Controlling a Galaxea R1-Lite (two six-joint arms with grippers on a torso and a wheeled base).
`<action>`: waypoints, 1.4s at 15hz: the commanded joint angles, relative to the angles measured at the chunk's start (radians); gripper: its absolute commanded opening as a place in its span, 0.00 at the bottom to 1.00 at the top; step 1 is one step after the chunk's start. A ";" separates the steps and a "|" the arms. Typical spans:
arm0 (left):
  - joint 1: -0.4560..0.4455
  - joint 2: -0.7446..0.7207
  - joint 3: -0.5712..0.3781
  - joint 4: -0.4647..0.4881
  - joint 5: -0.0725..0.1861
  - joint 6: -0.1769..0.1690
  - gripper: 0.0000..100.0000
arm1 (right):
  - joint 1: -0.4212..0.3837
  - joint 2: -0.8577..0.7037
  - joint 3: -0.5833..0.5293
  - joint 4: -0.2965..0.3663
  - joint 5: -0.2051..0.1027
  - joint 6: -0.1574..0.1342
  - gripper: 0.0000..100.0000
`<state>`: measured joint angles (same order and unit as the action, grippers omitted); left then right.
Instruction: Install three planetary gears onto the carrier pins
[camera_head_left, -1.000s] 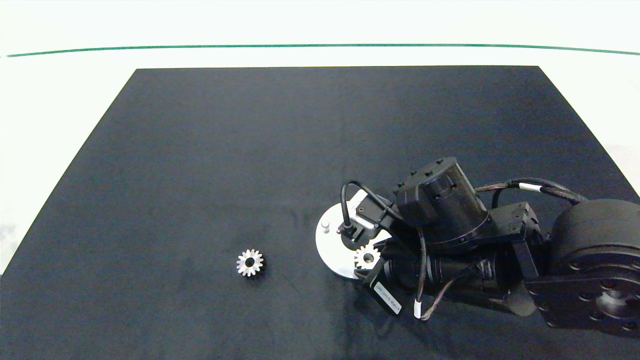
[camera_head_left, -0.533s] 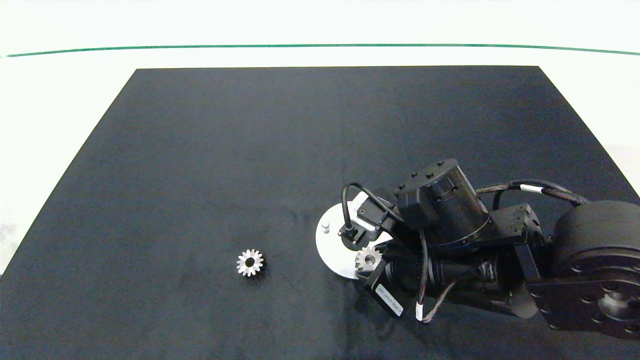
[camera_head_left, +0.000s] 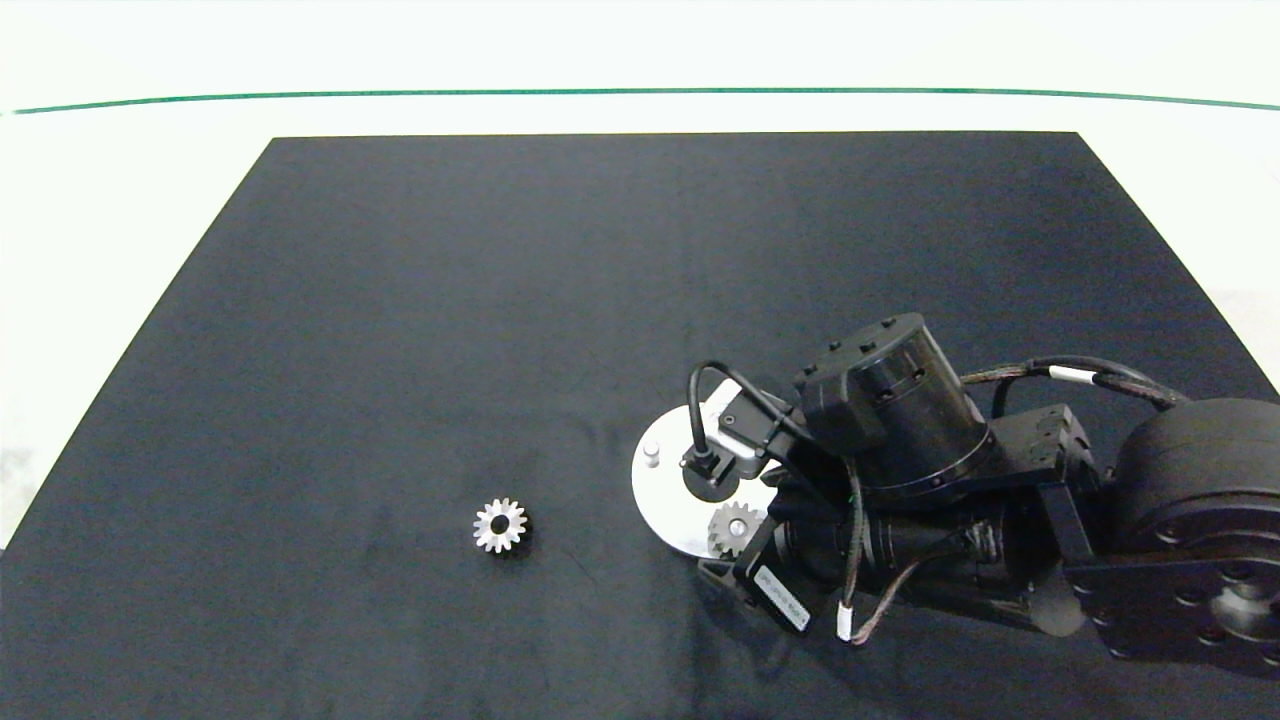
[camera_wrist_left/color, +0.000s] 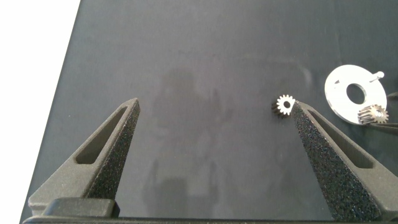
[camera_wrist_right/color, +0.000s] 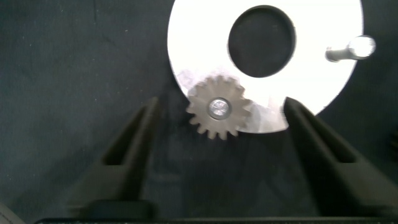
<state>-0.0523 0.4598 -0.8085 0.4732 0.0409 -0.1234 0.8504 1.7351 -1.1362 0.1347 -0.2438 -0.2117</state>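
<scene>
- One planetary gear (camera_wrist_right/color: 219, 115) lies flat on a carrier pin (camera_wrist_right/color: 218, 107) at the white disc's (camera_wrist_right/color: 323, 74) rim, hole facing up; right hand (camera_wrist_right/color: 221, 134) spread wide around it, released
- Second gear (camera_head_left: 499, 525) flat on the tabletop (camera_head_left: 400, 300), well apart; left hand (camera_wrist_left/color: 214, 134) hangs released above

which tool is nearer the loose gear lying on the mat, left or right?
The right. The left tool is open above the mat with the loose gear far below it; it is outside the head view. The right tool is open around the gear on the white disc.
</scene>
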 joint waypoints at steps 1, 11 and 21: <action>-0.007 0.000 0.000 0.002 0.001 -0.001 1.00 | -0.102 -0.161 0.001 0.049 -0.020 -0.002 1.00; -0.015 -0.003 0.000 0.004 0.004 -0.010 1.00 | -0.518 -0.167 0.016 0.089 0.278 -0.011 1.00; -0.024 0.007 -0.004 0.002 0.002 -0.012 1.00 | -0.502 -0.019 -0.062 0.023 0.279 -0.017 0.96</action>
<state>-0.0726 0.4632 -0.8119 0.4734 0.0421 -0.1340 0.3453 1.6900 -1.1843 0.1562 0.0345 -0.2264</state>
